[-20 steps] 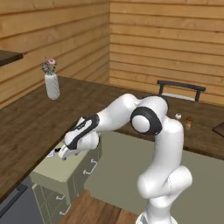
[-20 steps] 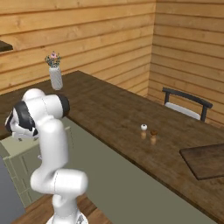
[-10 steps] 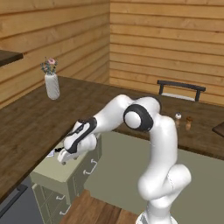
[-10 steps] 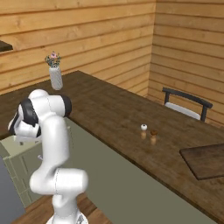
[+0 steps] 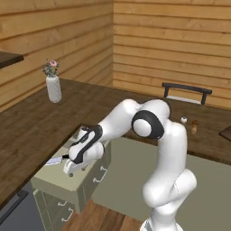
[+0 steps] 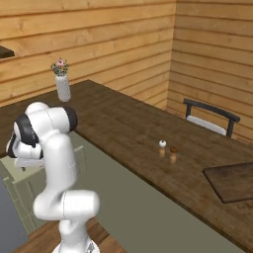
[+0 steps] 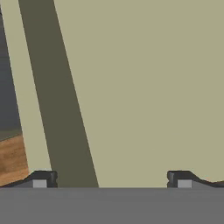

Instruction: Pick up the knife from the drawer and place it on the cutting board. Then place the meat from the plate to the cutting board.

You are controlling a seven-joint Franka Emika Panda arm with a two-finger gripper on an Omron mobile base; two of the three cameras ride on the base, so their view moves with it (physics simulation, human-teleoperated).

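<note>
A long dark wooden counter runs along the plank-walled kitchen, turning a corner on sage-green cabinets. A white vase of flowers stands upright toward its far end. Two small shakers, one white-topped and one brown-topped, stand just beside each other near the middle. The dark brown cutting board lies flat on the counter, well apart from the vase. A black-framed chair sits at the back by the wall.

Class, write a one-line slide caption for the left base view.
White arm reaches down with open gripper over the pulled-out drawer, vase on the counter behind.
</note>
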